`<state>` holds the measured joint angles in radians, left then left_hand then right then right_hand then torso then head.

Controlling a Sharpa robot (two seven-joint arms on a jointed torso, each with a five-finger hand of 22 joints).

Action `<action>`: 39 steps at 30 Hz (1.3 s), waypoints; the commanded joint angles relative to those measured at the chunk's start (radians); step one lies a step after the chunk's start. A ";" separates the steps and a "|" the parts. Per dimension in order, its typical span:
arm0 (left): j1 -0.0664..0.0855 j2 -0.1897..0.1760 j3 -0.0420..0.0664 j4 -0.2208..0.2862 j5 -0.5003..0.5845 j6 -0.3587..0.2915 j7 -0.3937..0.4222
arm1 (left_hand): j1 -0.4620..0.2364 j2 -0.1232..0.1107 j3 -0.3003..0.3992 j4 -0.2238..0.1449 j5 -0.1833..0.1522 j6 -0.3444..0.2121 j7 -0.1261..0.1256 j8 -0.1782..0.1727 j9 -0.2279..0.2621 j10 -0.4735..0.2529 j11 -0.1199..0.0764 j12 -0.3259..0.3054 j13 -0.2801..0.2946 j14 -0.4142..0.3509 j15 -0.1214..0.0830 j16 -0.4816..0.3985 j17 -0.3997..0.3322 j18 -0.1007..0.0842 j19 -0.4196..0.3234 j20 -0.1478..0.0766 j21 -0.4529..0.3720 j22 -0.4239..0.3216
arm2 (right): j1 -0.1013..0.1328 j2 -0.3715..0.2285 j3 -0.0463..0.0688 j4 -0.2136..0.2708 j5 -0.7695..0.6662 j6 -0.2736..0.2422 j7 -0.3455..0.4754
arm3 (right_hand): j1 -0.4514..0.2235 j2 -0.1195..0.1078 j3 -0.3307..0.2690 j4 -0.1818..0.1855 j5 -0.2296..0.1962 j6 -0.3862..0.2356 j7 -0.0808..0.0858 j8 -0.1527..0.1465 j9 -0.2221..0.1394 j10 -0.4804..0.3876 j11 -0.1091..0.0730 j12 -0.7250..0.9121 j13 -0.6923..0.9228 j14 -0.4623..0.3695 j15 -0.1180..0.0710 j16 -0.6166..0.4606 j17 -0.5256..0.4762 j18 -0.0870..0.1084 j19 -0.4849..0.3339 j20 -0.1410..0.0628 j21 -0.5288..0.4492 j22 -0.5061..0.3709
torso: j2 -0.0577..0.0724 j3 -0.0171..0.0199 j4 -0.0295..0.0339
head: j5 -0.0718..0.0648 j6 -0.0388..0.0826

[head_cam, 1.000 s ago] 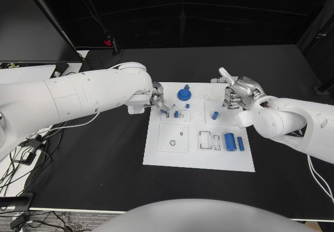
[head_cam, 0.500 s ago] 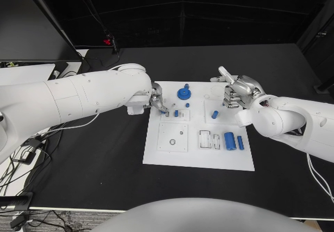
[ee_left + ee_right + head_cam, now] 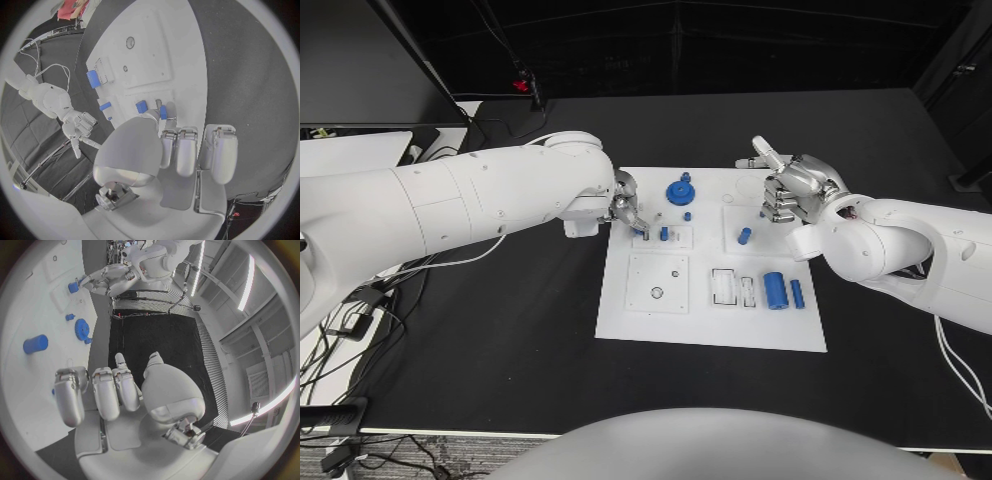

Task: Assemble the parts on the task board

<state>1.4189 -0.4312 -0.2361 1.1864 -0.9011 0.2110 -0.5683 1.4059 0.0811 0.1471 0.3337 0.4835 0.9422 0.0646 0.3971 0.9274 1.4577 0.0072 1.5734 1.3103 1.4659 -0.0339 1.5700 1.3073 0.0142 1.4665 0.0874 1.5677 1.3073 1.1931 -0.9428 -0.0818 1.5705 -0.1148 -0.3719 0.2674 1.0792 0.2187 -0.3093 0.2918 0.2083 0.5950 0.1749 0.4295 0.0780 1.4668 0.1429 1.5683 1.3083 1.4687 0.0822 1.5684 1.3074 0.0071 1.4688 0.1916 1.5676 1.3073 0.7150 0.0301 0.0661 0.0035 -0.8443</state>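
flat white task board [image 3: 711,325], blue cylindrical parts [image 3: 775,291]

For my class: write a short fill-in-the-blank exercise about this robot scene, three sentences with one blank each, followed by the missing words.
1. The task board lying on the black table is ____ in colour.
2. The blue gear stands near the board's ____ edge, between the two hands.
3. The fingertips of the ____ hand reach down at a small blue part on the board, while the right hand hovers with curled fingers.

Missing words: white; far; left
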 commanded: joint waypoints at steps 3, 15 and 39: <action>-0.002 0.002 0.000 0.001 0.002 0.019 0.008 | 0.062 0.061 0.051 -0.042 0.001 0.003 -0.007 0.004 0.001 0.113 -0.006 -0.003 0.261 0.105 -0.002 0.001 0.263 -0.014 0.104 -0.004 0.003 0.263 | 0.001 -0.001 0.000 0.002 -0.002 0.010 0.006 | 0.004 0.004 -0.007 -0.001 0.003 -0.005 0.051 0.005 -0.002 0.104 0.008 0.003 0.262 0.102 0.007 0.002 0.263 -0.007 0.102 0.006 0.003 0.263 | 0.000 0.0000 -0.0003 | -0.001 -0.003; -0.002 0.005 0.000 0.008 0.002 0.032 0.016 | 0.061 0.060 0.053 -0.042 0.000 0.002 -0.007 0.003 0.001 0.113 -0.005 -0.003 0.261 0.105 -0.002 0.001 0.263 -0.014 0.104 -0.003 0.003 0.263 | 0.001 -0.003 0.000 0.003 -0.002 0.009 0.005 | 0.004 0.004 -0.007 -0.001 0.003 -0.005 0.051 0.005 -0.002 0.104 0.008 0.003 0.262 0.102 0.007 0.002 0.263 -0.007 0.102 0.006 0.003 0.263 | 0.000 -0.0003 -0.0002 | -0.001 -0.006; -0.003 0.014 0.000 -0.009 0.002 0.057 0.010 | 0.057 0.058 0.060 -0.042 -0.003 0.002 -0.006 0.003 0.002 0.113 -0.005 -0.003 0.261 0.105 -0.002 0.001 0.263 -0.014 0.104 -0.003 0.003 0.263 | 0.001 -0.003 0.000 0.003 -0.002 0.011 0.003 | 0.004 0.004 -0.007 -0.001 0.003 -0.005 0.051 0.005 -0.002 0.104 0.008 0.003 0.262 0.102 0.007 0.002 0.263 -0.007 0.102 0.006 0.003 0.263 | -0.001 -0.0001 -0.0006 | -0.003 -0.008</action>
<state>1.4180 -0.4177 -0.2343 1.1796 -0.8989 0.2426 -0.5531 1.4059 0.0811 0.1554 0.3390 0.4756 0.9441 0.0665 0.3967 0.9278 1.4578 0.0073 1.5732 1.3105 1.4660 -0.0337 1.5700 1.3073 0.0142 1.4665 0.0874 1.5677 1.3073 1.1931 -0.9463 -0.0819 1.5711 -0.1148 -0.3712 0.2654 1.0792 0.2188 -0.3093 0.2918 0.2083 0.5951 0.1749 0.4295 0.0780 1.4668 0.1429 1.5683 1.3083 1.4687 0.0822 1.5684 1.3073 0.0071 1.4687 0.1915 1.5676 1.3073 0.7146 0.0300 0.0656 0.0002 -0.8523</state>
